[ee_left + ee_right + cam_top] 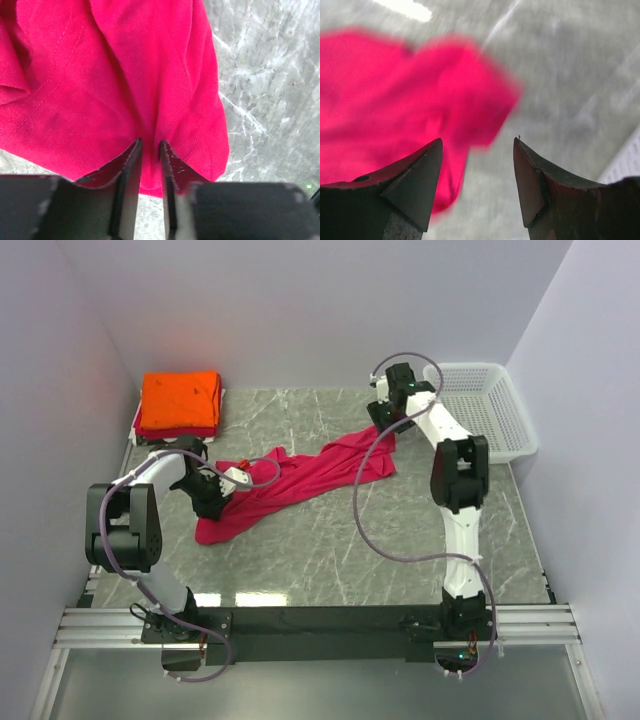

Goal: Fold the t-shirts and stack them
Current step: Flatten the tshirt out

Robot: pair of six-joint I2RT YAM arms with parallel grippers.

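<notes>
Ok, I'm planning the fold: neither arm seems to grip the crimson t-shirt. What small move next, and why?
Probably lower the right gripper onto the near corner of the crimson t-shirt and close. It hangs open just above the cloth, while the left gripper is slightly open at the opposite end.

We see white links w/ chunky black joint housings on both left arm & right arm. A lavender-grey cable loops along each. Fingers are matte black, wedge-shaped.
</notes>
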